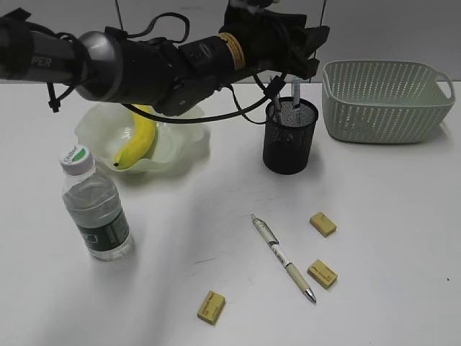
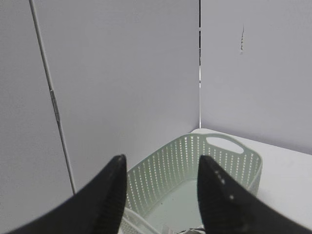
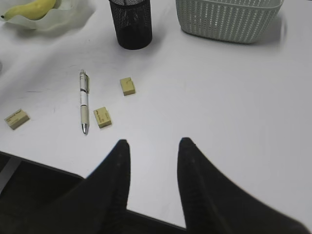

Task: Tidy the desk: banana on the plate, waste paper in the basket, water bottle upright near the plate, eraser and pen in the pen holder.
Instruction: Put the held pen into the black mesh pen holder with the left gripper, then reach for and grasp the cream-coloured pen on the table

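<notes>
The banana lies on the pale-green plate. The water bottle stands upright in front of the plate. A pen and three yellow erasers lie on the desk. The black pen holder holds another pen. My left gripper is open and empty, raised above the pen holder beside the basket. My right gripper is open and empty over the desk's front edge. I cannot make out the waste paper.
The basket stands at the back right, next to the pen holder. My left arm stretches across the back of the desk above the plate. In the right wrist view the pen and erasers lie left of my jaws.
</notes>
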Robot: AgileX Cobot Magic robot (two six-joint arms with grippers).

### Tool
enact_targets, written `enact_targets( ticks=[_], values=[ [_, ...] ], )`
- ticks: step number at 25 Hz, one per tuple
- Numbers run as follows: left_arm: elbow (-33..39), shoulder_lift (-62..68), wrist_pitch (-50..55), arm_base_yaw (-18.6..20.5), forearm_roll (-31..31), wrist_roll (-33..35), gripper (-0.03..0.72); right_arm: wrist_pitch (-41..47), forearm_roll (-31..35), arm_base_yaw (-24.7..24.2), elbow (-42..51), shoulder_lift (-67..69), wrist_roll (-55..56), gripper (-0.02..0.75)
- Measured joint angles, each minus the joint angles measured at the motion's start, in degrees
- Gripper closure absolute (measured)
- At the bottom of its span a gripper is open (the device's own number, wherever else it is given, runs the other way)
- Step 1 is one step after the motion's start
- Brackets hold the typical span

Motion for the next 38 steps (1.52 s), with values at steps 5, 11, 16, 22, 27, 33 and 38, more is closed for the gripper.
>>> enact_targets(
  ticks=[5, 11, 16, 22, 27, 33, 38],
  values=[
    [0.0, -4.0, 8.6, -0.2, 0.1, -3.8, 0.318, 0.0, 0.0, 0.0, 0.0, 0.0, 0.0, 0.462],
    [0.4, -18.2, 52.5, -1.6, 0.1, -5.9, 0.41, 0.0, 0.0, 0.0, 0.0, 0.0, 0.0, 0.462],
    [12.4, -35.2, 66.8, -1.6, -3.4, -0.5, 0.438, 0.0, 0.0, 0.0, 0.0, 0.0, 0.0, 0.465],
    [37.9, -64.9, 77.2, -1.7, -11.9, 0.1, 0.31, 0.0, 0.0, 0.0, 0.0, 0.0, 0.0, 0.47],
    [49.5, -92.4, 93.5, -1.7, -17.1, 0.1, 0.213, -0.1, -0.1, 0.0, 0.0, 0.0, 0.0, 0.47],
    [57.4, -114.5, 98.8, -1.8, -18.6, 0.1, 0.207, 0.0, -0.1, 0.0, 0.0, 0.0, 0.0, 0.47],
    [59.0, -122.4, 97.7, -1.8, -18.8, 0.6, 0.249, 0.0, -0.1, 0.0, 0.0, 0.8, -0.1, 0.476]
  ],
)
